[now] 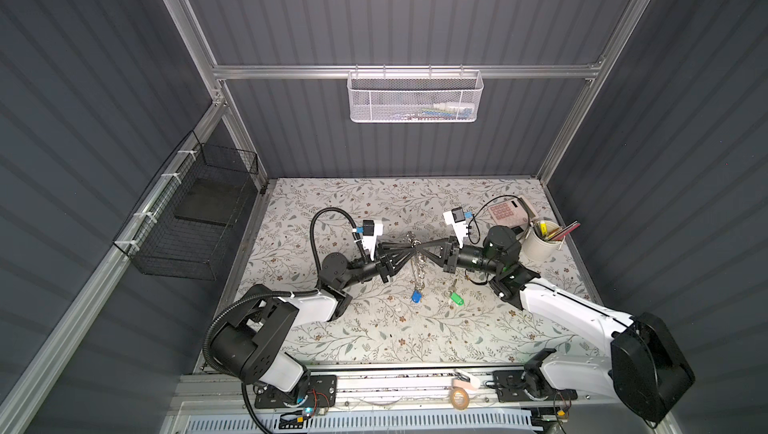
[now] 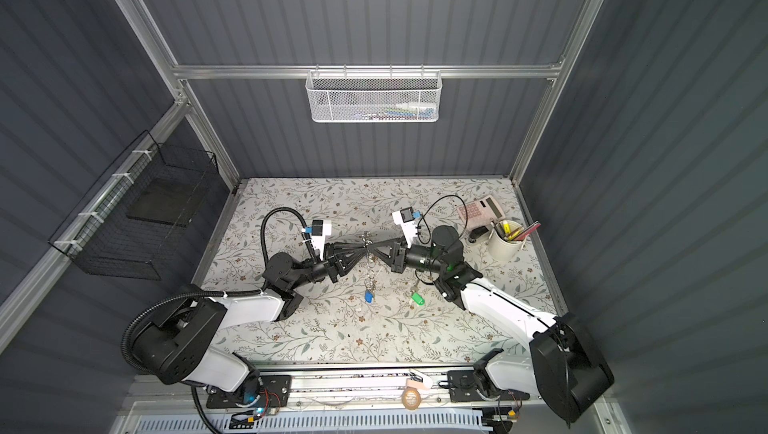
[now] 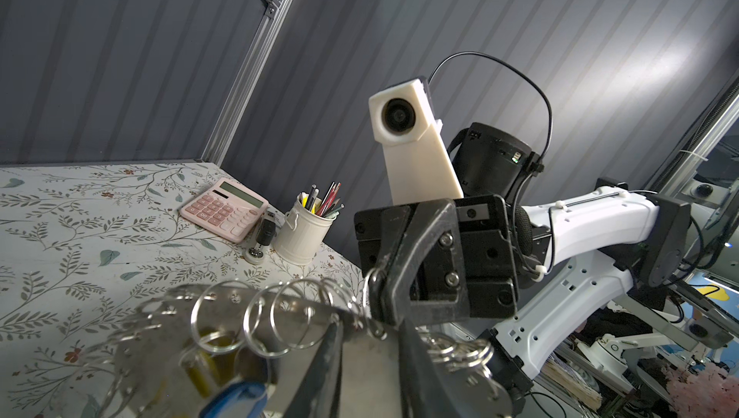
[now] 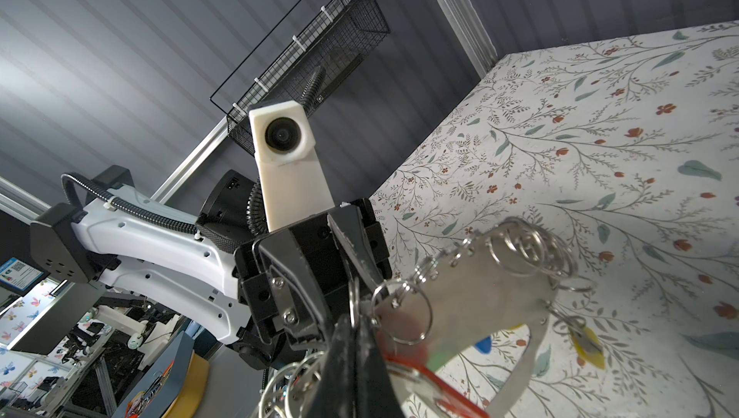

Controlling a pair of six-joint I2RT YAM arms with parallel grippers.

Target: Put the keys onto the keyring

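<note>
The keyring (image 1: pixel 415 259) is a large grey loop strung with small silver rings. It hangs above the table's middle in both top views, with a blue tag (image 1: pixel 416 296) dangling low. My left gripper (image 1: pixel 409 247) comes in from the left, its fingers (image 3: pixel 332 356) part open around the loop's flat grey band (image 3: pixel 160 344). My right gripper (image 1: pixel 420 246) meets it from the right, shut on the keyring (image 4: pixel 492 296) with a thin silver ring pinched at its tips (image 4: pixel 355 322). The keys with the green tag (image 1: pixel 457 298) lie on the table under the right arm, apart from both grippers.
A pink calculator (image 1: pixel 505 209) and a white cup of pens (image 1: pixel 540 241) stand at the back right of the flowered table (image 1: pixel 374 328). A black wire basket (image 1: pixel 195 220) hangs on the left wall, a white mesh basket (image 1: pixel 415 97) on the back wall.
</note>
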